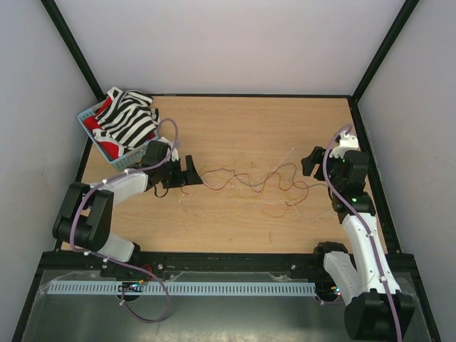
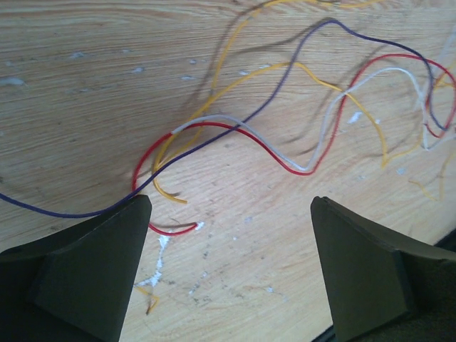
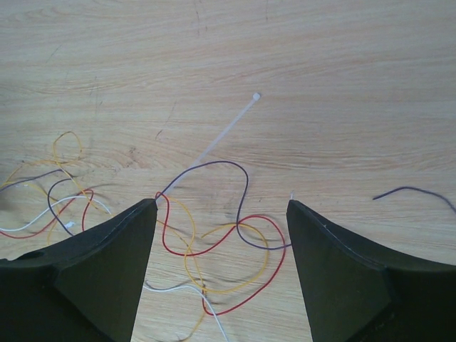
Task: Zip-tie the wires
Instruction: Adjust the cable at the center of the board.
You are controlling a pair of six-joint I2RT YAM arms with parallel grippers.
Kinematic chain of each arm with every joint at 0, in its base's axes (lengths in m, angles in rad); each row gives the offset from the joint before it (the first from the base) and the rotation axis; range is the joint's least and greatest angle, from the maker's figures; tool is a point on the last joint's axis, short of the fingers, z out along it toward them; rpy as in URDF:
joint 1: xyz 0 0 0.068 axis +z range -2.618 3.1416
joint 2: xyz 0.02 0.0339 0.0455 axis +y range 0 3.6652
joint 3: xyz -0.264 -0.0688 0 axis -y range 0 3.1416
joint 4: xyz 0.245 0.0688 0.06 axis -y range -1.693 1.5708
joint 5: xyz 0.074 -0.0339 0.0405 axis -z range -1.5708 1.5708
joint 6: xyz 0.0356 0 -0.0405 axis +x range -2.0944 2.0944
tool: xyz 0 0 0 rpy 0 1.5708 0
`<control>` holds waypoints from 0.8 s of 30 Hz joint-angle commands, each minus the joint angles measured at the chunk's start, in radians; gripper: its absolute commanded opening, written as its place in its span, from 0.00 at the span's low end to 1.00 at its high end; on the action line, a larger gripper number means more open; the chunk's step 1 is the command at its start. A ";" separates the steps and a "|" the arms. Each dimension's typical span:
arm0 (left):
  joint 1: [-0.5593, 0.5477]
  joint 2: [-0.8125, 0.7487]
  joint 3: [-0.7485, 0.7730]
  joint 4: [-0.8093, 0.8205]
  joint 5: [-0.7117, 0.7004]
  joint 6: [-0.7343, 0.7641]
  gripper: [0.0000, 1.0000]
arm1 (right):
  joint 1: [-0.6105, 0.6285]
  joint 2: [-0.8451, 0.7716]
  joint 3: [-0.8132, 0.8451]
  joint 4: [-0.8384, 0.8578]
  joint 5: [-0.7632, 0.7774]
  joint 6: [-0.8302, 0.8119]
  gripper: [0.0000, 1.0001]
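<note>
Left end effector: spread; we judged wires needed bunching.
Right end effector: spread; zip tie lay 12 o'clock, seemingly loose.

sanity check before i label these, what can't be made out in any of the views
Right wrist: the wires run behind the right end effector and off the bottom edge; the zip tie fades out at its lower end.
Left wrist: wires blur and are cut off at the right edge; a red one dips behind the left end effector.
Top: zip tie too thin to pick out; basket contents covered by striped cloth.
</note>
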 commanded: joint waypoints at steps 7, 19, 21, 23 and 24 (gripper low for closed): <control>0.022 -0.186 0.061 -0.051 0.086 -0.032 0.99 | 0.008 0.221 -0.051 0.277 0.119 0.198 0.84; 0.127 -0.456 0.083 -0.080 0.145 -0.005 0.99 | 0.141 0.774 0.288 0.289 0.343 0.140 0.81; 0.129 -0.503 0.082 -0.080 0.170 0.011 0.99 | 0.152 0.851 0.347 0.271 0.363 0.138 0.81; 0.128 -0.550 0.078 -0.081 0.196 0.028 0.99 | 0.158 0.919 0.400 0.250 0.381 0.139 0.77; 0.130 -0.572 0.077 -0.080 0.201 0.033 0.99 | 0.160 0.949 0.426 0.238 0.391 0.139 0.77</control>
